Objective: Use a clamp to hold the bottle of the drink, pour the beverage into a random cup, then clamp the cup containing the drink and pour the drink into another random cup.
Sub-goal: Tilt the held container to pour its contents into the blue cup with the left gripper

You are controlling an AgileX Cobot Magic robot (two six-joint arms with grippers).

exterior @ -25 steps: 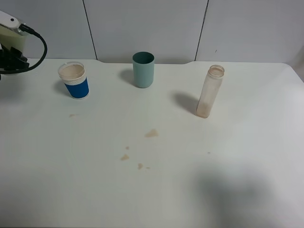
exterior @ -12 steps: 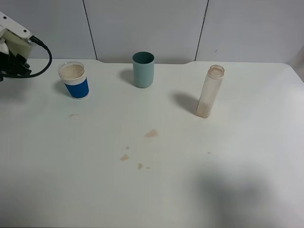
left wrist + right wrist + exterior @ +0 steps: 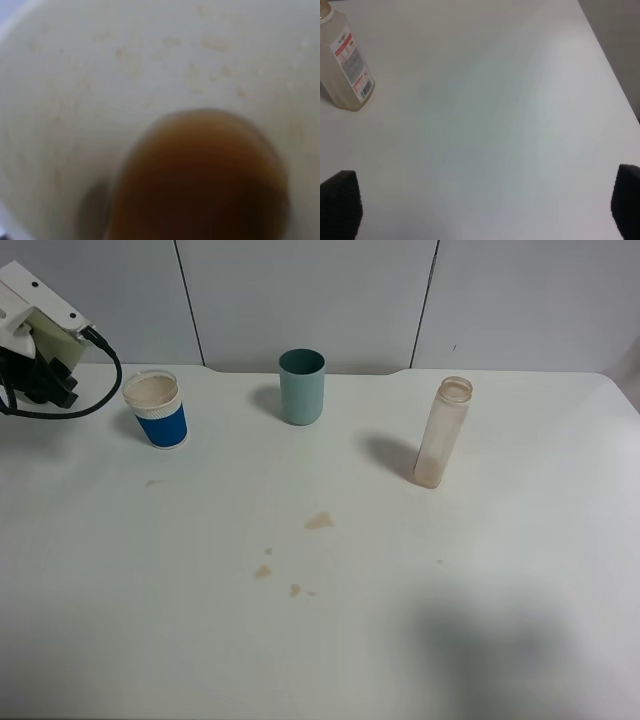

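bottle (image 3: 440, 435) upright, blue-sleeved cup (image 3: 160, 422) upright, beverage (image 3: 200, 180) in pale cup (image 3: 100, 65)

The tabletop (image 3: 520, 540) is white with brown spots (image 3: 319, 521). The teal cup (image 3: 301, 387) is plain; the white cup (image 3: 158, 412) has a blue band. The bottle (image 3: 440, 435) has a red-and-white label (image 3: 354, 65). The yellow-green cup (image 3: 100, 75) holds brown drink (image 3: 200, 175).

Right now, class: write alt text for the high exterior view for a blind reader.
A white table holds a blue-sleeved white paper cup rear left, a teal plastic cup rear centre, a near-empty clear plastic bottle right, and brown spills mid-table. At the left edge, a robot arm holds a pale yellow-green tumbler.
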